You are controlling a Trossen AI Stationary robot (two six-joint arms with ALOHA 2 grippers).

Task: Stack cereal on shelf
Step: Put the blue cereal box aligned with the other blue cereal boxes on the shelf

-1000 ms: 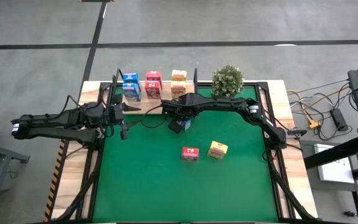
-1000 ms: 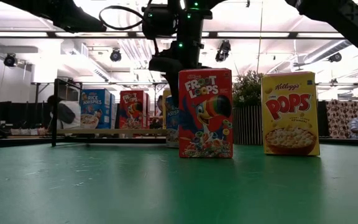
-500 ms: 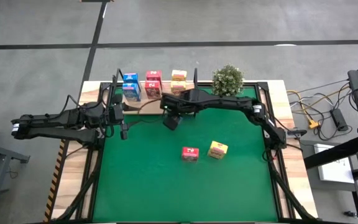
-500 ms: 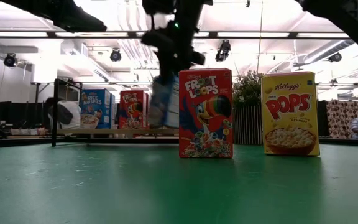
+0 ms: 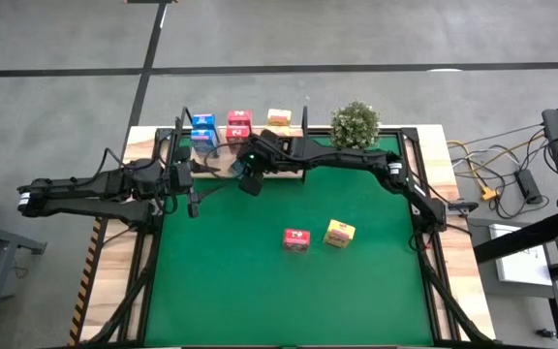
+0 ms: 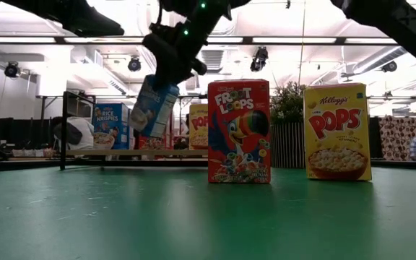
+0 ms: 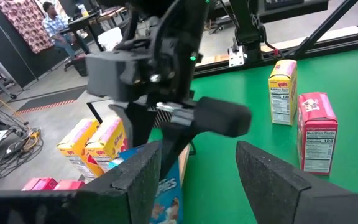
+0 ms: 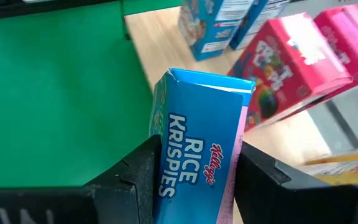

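Note:
My right gripper (image 5: 251,174) is shut on a blue Rice Krispies cereal box (image 8: 197,149), which is in the air above the mat's far left part, near the shelf (image 5: 223,165). The box also shows tilted in the low view (image 6: 154,106). Blue (image 5: 204,133), pink-red (image 5: 239,127) and yellow (image 5: 279,118) boxes stand on the shelf. A pink-red Froot Loops box (image 5: 296,239) and a yellow Pops box (image 5: 339,233) stand upright on the green mat. My left gripper (image 5: 194,194) is open and empty at the mat's left edge. My right gripper pinches the blue box between its two fingers, on two opposite sides near its upper end (image 8: 166,168). The fingers come from above, slanting down. The box hangs below them, tilted, its lower end (image 6: 141,124) clear of the mat.
A potted green plant (image 5: 355,124) stands at the far edge, right of the shelf. The shelf's black end frames (image 6: 65,130) rise at its ends. The green mat's near half (image 5: 289,301) is bare.
My right gripper has gone up and toward the table's far left, toward the shelf, keeping hold of the blue box. The box, which stood on the mat behind the Froot Loops box, is now lifted clear and tipped.

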